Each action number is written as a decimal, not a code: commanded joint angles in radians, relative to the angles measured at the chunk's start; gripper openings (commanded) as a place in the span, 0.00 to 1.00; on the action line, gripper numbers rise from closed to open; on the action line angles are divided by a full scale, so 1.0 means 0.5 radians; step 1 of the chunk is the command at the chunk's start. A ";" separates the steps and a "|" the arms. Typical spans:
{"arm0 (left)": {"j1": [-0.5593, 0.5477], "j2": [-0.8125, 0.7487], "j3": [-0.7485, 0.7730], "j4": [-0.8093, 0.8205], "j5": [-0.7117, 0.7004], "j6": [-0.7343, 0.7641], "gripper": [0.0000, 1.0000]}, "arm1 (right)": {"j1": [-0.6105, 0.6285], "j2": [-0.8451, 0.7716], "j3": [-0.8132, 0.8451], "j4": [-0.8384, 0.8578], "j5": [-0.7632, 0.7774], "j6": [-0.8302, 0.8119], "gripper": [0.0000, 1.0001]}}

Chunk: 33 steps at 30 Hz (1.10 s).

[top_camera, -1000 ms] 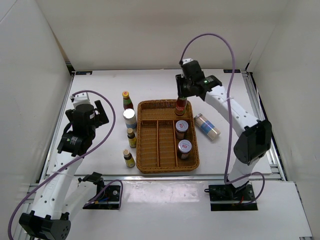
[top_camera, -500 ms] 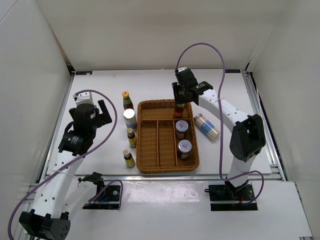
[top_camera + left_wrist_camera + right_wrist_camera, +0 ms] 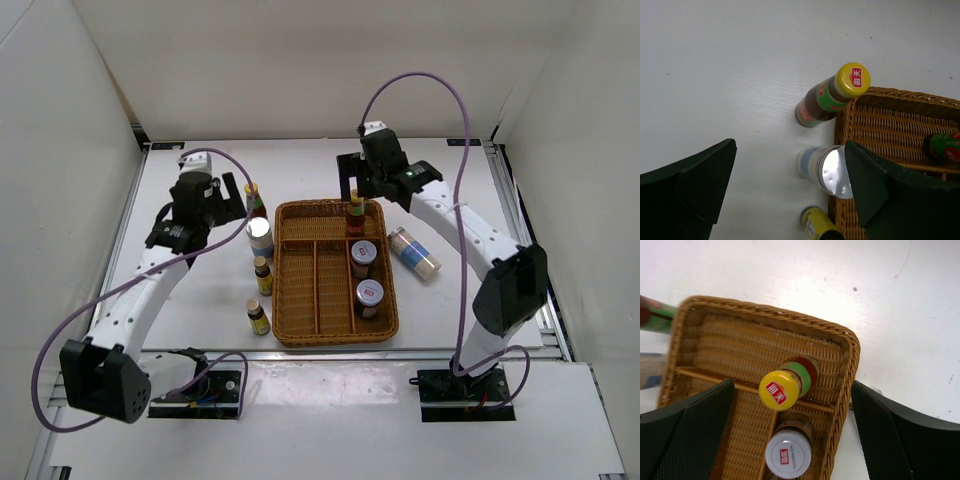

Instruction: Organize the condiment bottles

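A brown woven tray [image 3: 335,339] sits in the middle of the white worktop [image 3: 300,170]. Thin woven strips split it into parts. White walls [image 3: 300,70] stand around the worktop.

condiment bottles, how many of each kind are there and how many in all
slim red-sauce bottles: 2
small yellow-labelled bottles: 2
white-blue silver-lidded cylinders: 2
short silver-lidded jars: 2
total: 8
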State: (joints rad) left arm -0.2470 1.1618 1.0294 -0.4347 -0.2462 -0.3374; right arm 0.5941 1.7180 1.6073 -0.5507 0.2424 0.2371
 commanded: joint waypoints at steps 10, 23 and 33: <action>-0.184 0.330 0.104 0.572 0.088 0.227 0.98 | 0.023 -0.693 -0.306 -0.003 -0.276 0.078 1.00; -0.184 0.787 0.282 0.695 -0.023 0.352 0.73 | 0.024 -1.175 -0.683 -0.159 -0.313 0.063 1.00; -0.184 0.809 0.392 0.713 -0.152 0.469 0.36 | 0.024 -1.340 -0.770 -0.255 -0.273 0.004 1.00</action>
State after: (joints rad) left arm -0.3378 1.5951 1.1599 -0.1219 -0.2836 -0.1390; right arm 0.6025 1.0668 1.2350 -0.6594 0.0986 0.2588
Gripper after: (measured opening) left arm 0.492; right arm 0.998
